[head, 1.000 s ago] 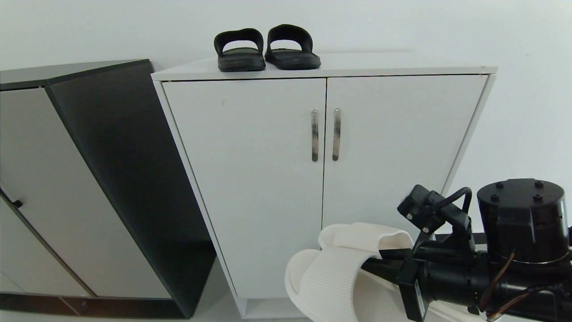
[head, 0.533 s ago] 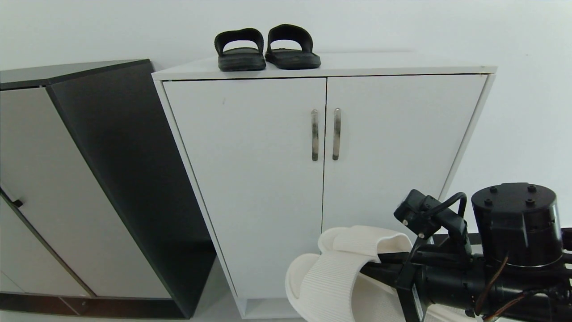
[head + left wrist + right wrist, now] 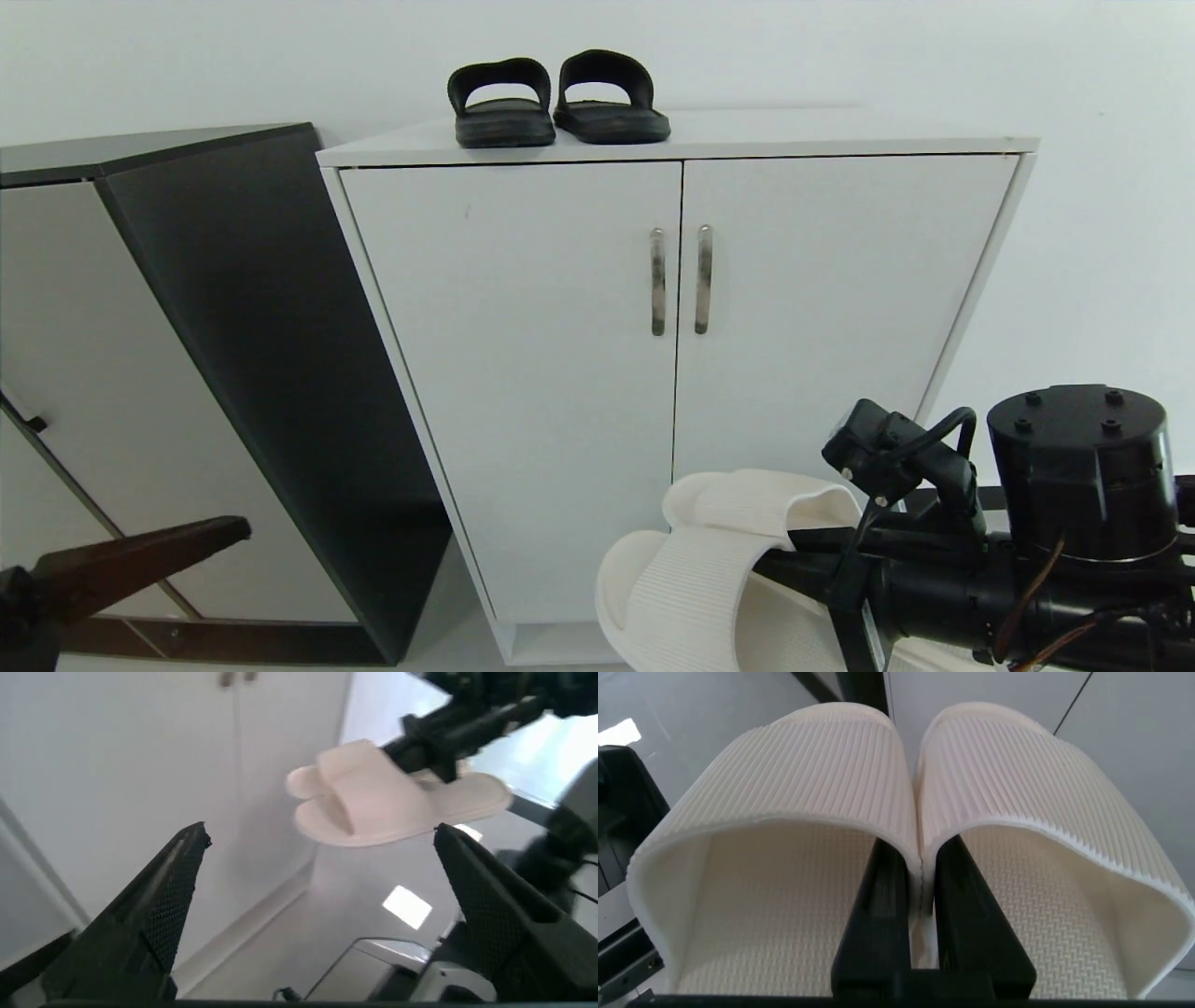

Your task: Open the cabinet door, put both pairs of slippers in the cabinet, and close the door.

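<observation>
**White slippers (image 3: 695,569) held before the shut white cabinet (image 3: 523,392)**

At lower left, the left gripper (image 3: 320,836) gapes wide, empty, beside a dark cabinet (image 3: 233,308). In the centre, black slippers (image 3: 557,103) sit atop the white cabinet. At lower right, the right gripper (image 3: 920,873) pinches the white slippers together.

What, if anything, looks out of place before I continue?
Nothing damaged or askew. One oddity: the right gripper clamps the white slippers while both cabinet doors are shut. The black slippers sit neatly on the cabinet top.
</observation>
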Tool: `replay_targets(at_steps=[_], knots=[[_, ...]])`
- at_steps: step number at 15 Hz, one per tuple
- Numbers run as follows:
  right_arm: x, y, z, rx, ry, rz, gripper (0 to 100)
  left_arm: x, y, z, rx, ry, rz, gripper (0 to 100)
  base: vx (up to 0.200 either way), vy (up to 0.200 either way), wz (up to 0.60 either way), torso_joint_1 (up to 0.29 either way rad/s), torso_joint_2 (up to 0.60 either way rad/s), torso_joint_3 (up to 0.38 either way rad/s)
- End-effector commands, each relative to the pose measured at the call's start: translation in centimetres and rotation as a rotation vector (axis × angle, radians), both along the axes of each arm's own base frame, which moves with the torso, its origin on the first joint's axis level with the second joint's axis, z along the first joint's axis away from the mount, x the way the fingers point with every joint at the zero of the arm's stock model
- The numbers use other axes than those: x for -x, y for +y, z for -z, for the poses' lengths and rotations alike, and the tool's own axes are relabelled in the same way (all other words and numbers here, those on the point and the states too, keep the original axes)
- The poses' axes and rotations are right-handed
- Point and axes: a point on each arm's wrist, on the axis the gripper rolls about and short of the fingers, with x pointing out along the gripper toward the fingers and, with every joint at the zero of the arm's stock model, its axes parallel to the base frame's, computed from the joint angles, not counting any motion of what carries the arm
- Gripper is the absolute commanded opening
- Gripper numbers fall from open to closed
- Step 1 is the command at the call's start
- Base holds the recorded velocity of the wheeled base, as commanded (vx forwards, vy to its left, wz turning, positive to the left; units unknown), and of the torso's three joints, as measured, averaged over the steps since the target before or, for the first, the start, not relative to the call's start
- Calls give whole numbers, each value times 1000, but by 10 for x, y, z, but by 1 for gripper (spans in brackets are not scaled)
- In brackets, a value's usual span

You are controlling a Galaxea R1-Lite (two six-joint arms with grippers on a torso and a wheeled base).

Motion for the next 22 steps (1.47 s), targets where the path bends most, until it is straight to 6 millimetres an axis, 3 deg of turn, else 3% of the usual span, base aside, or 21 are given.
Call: replay_targets(at_steps=[1,5,11,20,22], knots=[[1,0,2,6,5,-2,0,-26,-22,-14,-21,47,108,100,0,0,0,0,0,0],[2,2,3,7,6,-13,0,-56,-57,-25,-56,93,184,100,0,0,0,0,0,0],[3,2,3,6,10,-13,0,-114,-114,-63,52,72,260,100,0,0,0,0,0,0],[3,1,4,8,10,-12,0,-184,-186,-75,73,35,268,100,0,0,0,0,0,0],[3,1,3,7,9,-12,0,-196,-194,-78,82,17,241,100,0,0,0,0,0,0]])
